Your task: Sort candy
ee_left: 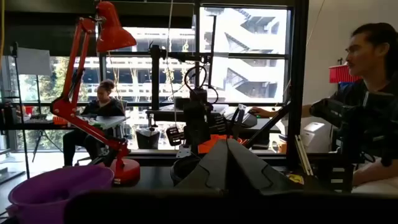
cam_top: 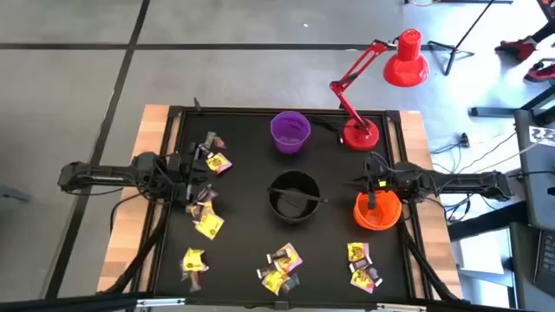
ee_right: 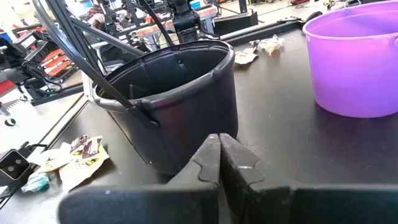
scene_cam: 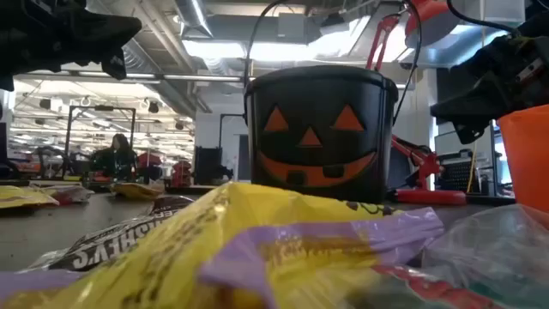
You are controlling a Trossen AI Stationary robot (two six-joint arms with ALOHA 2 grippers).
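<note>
- The candy [cam_top: 211, 163] is scattered in little piles over the black table [cam_top: 238, 230]: two clusters sit right by the left gripper [cam_top: 192, 178], one just ahead of it toward the far edge and one [cam_top: 207, 221] just behind it toward the near edge.
- More piles lie along the near edge: one [cam_top: 192, 262] at the left corner, one [cam_top: 281, 265] in the middle, and one [cam_top: 362, 264] just behind the right gripper [cam_top: 374, 184], past the orange bowl [cam_top: 378, 211].
- Wrappers look mostly yellow with some dark ones mixed in. In the low view a yellow and purple wrapper [scene_cam: 283, 249] fills the foreground.
- Left gripper hovers over the left side of the table. In its wrist view the fingers [ee_left: 214, 163] are pressed together at the tips, with nothing between them.
- Right gripper sits over the far rim of the orange bowl, fingers [ee_right: 208, 158] closed tip to tip as well, and holding nothing.
- The black bowl [cam_top: 293, 195] is between the two grippers, right in front of the right one. It has a pumpkin face [scene_cam: 317, 142] on its side.
- The purple bowl [cam_top: 290, 132] sits beyond the black one, toward the far edge.
- The red desk lamp [cam_top: 375, 78] stands at the far right corner, just past the right gripper.
- In the left wrist view, people [ee_left: 99, 109] sit at desks in the room behind the table.
</note>
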